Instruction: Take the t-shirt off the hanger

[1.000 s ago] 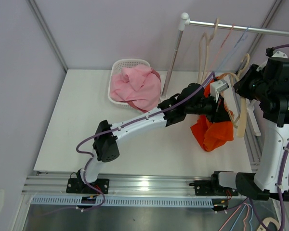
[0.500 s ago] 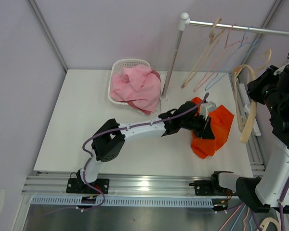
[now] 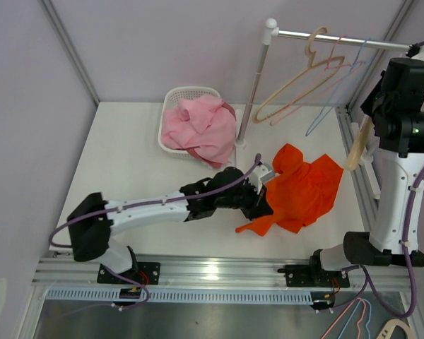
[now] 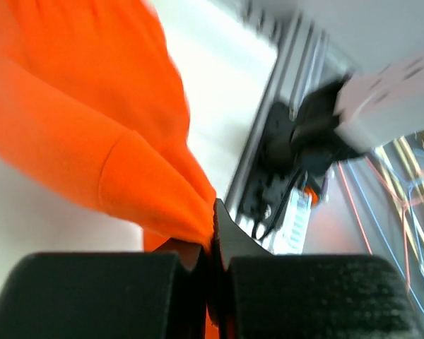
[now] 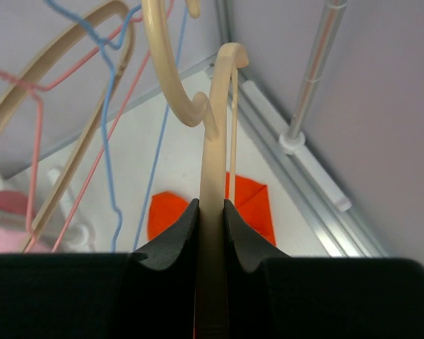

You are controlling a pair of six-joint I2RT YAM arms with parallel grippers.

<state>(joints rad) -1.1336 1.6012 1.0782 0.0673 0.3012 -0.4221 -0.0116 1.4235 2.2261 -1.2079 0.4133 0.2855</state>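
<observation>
1. Location: we are finding the orange t-shirt crumpled on the table, in front of the rack pole and slightly to its right; we are judging it free of the hanger.
2. Left gripper: its jaws are pressing together on a thin fold of the shirt's edge, in front of the pole. With so little cloth pinched, a pull could be slipping it loose or dragging the shirt off the table.
3. Right gripper: it is clamping the cream hanger's shoulder, far right of the pole, beside the spare hangers; a swing could be snagging them.
</observation>
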